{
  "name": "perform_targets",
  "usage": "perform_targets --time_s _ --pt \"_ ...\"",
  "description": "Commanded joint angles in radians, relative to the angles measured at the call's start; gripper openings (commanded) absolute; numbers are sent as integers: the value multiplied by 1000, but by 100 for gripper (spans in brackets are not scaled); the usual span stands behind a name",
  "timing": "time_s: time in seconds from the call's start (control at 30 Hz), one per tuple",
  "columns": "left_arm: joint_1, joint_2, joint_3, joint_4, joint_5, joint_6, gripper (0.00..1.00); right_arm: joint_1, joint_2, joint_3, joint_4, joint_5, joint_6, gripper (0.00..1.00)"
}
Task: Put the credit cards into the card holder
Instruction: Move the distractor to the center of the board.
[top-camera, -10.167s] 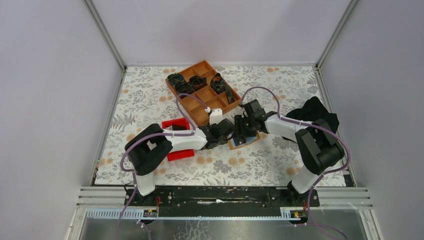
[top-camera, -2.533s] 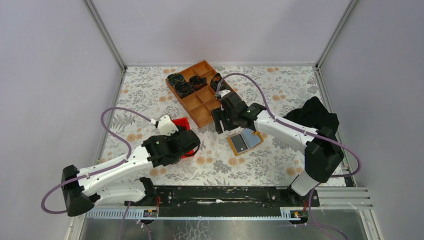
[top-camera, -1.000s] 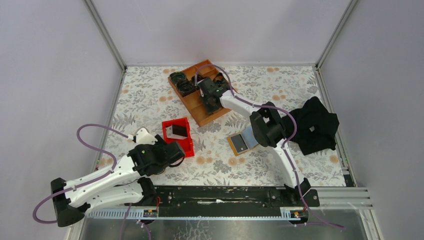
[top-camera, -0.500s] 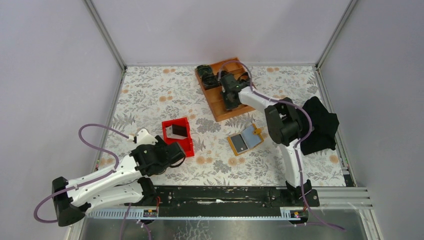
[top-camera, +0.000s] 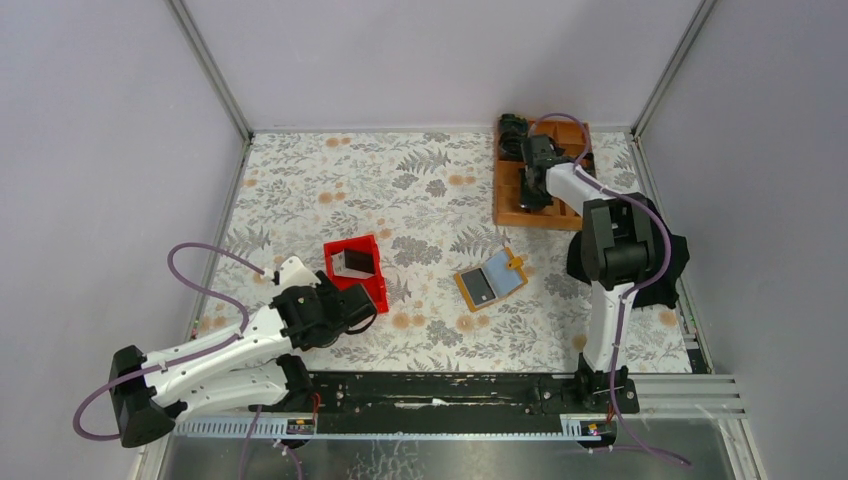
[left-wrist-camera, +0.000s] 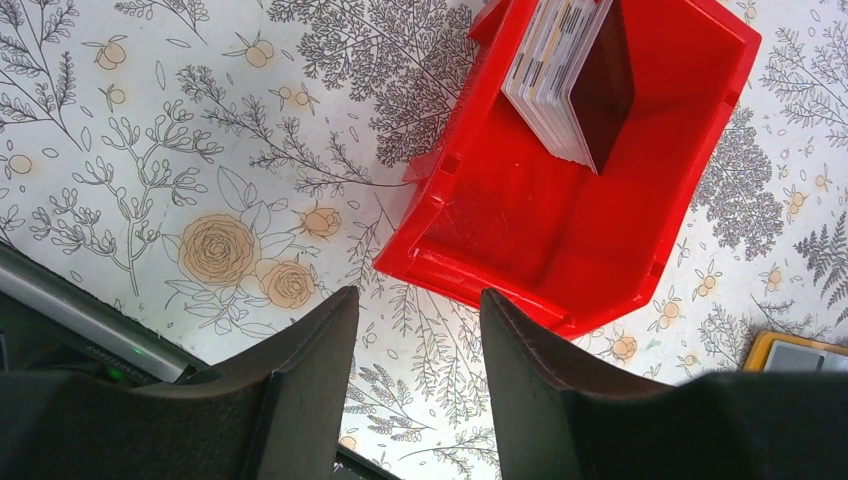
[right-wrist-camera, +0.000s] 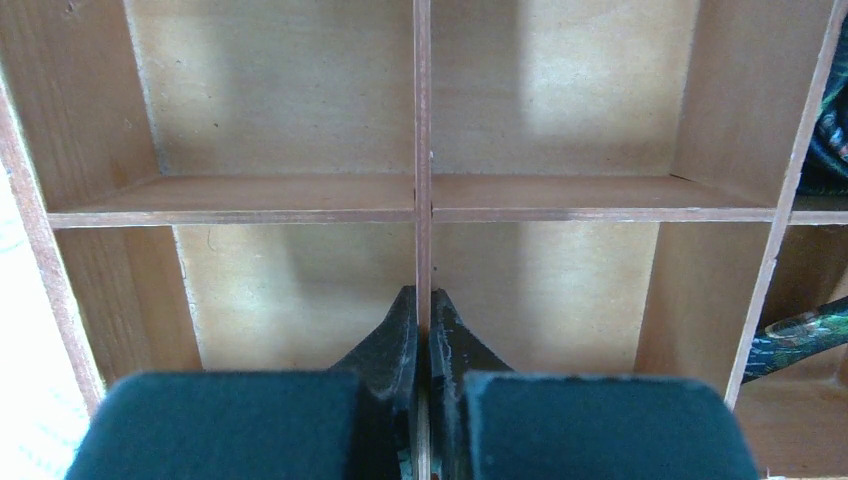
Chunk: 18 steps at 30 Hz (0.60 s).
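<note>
Tray divider (right-wrist-camera: 422, 120) is clamped by the closed right gripper (right-wrist-camera: 422, 310), far right of the table; a clearing step, it is judged. Left gripper (left-wrist-camera: 415, 310) is held half open and empty over the red bin (left-wrist-camera: 500, 285), where the cards (left-wrist-camera: 550, 70) are stacked. Card holder (top-camera: 490, 280) is laid open mid-table. Next, one card must be pinched.

Left fingers (left-wrist-camera: 305, 385) parted, right arm (top-camera: 603, 305) outstretched, right fingers (right-wrist-camera: 392, 348) pinched

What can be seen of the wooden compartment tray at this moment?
The compartment tray is orange-brown and wood-looking, split by thin partitions into square cells. It lies flat on the floral table cover, at the far right corner. The four cells in front of the right wrist camera are bare; dark items sit in some of the others. The right gripper has its fingers shut on the centre partition.
</note>
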Motion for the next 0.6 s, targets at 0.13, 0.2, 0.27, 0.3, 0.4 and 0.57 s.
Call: perform_targets --time_s 0.13,0.2,0.27,0.3,0.4,0.57 --pt "8 3 17 22 -59 8 56 -70 -50 5 77 58 -80 0" --pt "10 3 16 23 -60 11 56 -80 -30 15 77 73 -95 0" --pt "11 1 13 28 -61 16 56 -87 -19 19 75 108 -118 0" --pt "13 1 12 29 -60 17 56 -88 -17 12 80 133 -124 0" --pt "16 -1 9 34 -63 21 57 -92 -21 -12 90 143 -120 14" --pt "27 11 11 45 -69 30 62 -90 -55 -24 98 104 -97 55"
